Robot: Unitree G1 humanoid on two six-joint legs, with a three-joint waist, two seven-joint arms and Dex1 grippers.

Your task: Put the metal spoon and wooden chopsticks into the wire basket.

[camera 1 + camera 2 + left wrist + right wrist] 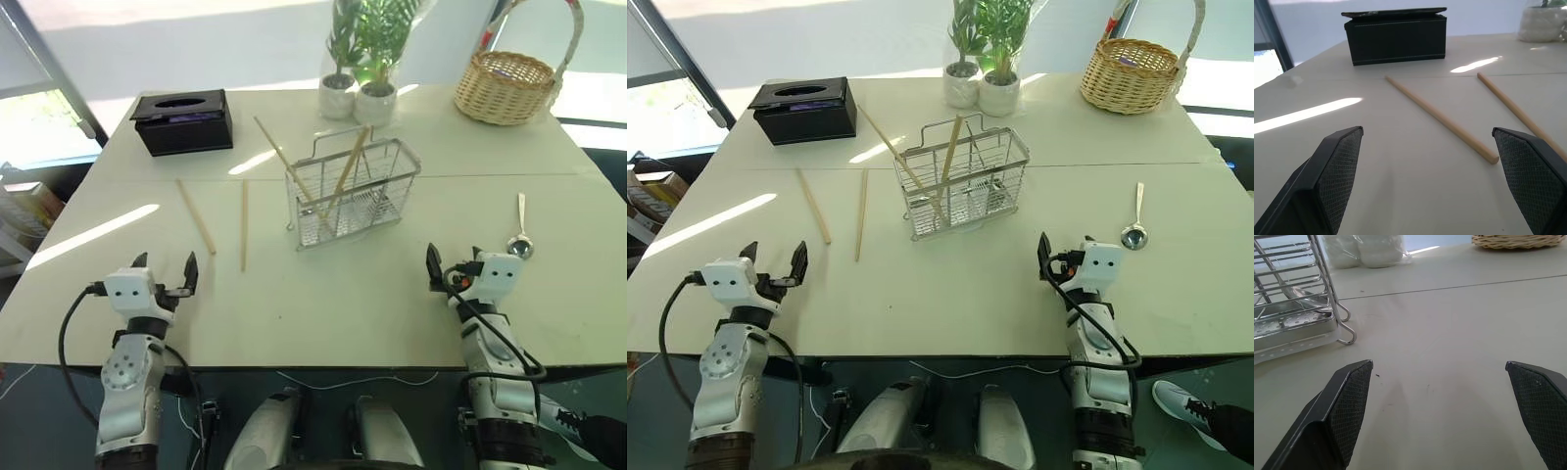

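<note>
Both arms reach forward and level over the near edge of the tabletop [392, 304]. The left tool [165, 266] and right tool [1065, 251] are spread wide, holding nothing. Two wooden chopsticks [196, 215] lie flat ahead of the left tool; two more lean in the wire basket [353, 196]. The metal spoon [520, 233] lies just beyond the right tool.

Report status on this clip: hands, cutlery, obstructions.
Left hand and right hand open, empty. Two chopsticks in wire basket, two chopsticks on table, metal spoon on table. Nothing blocking.
</note>
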